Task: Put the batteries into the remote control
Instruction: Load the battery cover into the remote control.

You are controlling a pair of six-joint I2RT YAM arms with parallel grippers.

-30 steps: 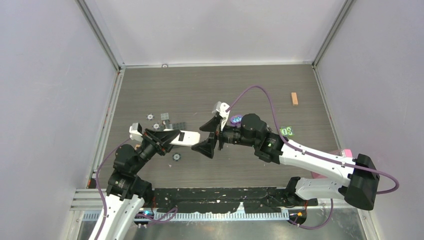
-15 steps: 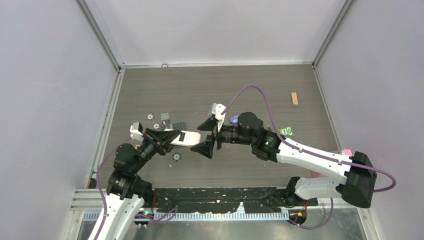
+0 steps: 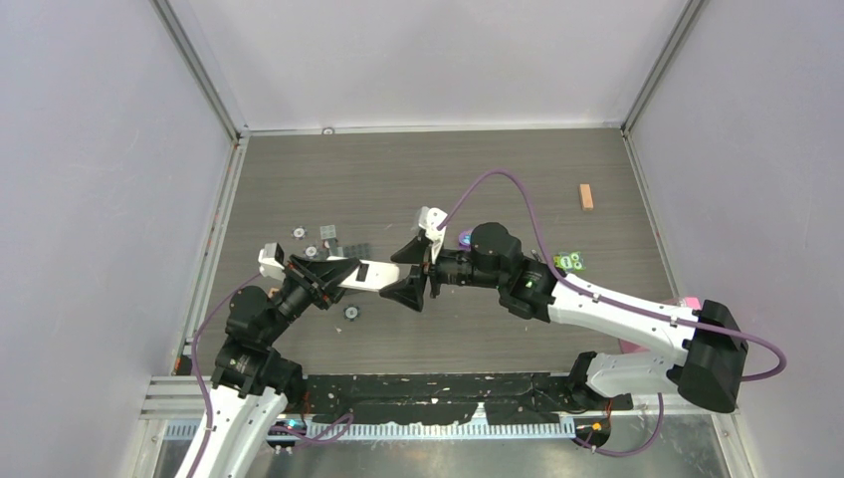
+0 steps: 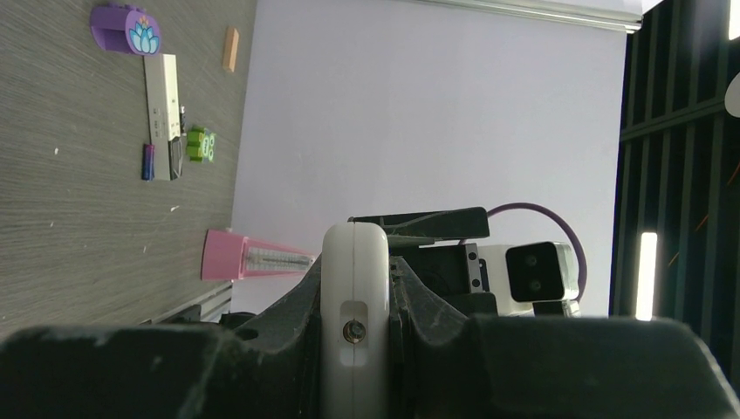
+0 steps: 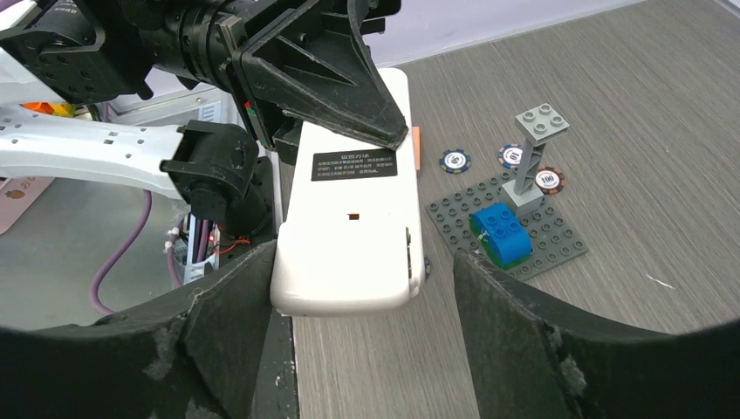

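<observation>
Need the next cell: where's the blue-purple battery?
Left wrist view, upper left: the slim blue-purple battery lies on the table beside the narrow white bar, near the green block.

The remote control (image 4: pixel 161 92), a long, narrow white bar with a black end section, lies flat on the table (image 4: pixel 70 218). One blue-purple battery (image 4: pixel 147 161) lies just beside the black end, parallel to the bar.

Off to one side of my right end effector (image 5: pixel 362 262) I see a grey plate (image 5: pixel 558 244) carrying a blue brick (image 5: pixel 499 231), chips (image 5: pixel 455 161) near it, and a wood block (image 3: pixel 586 196) well apart.
</observation>
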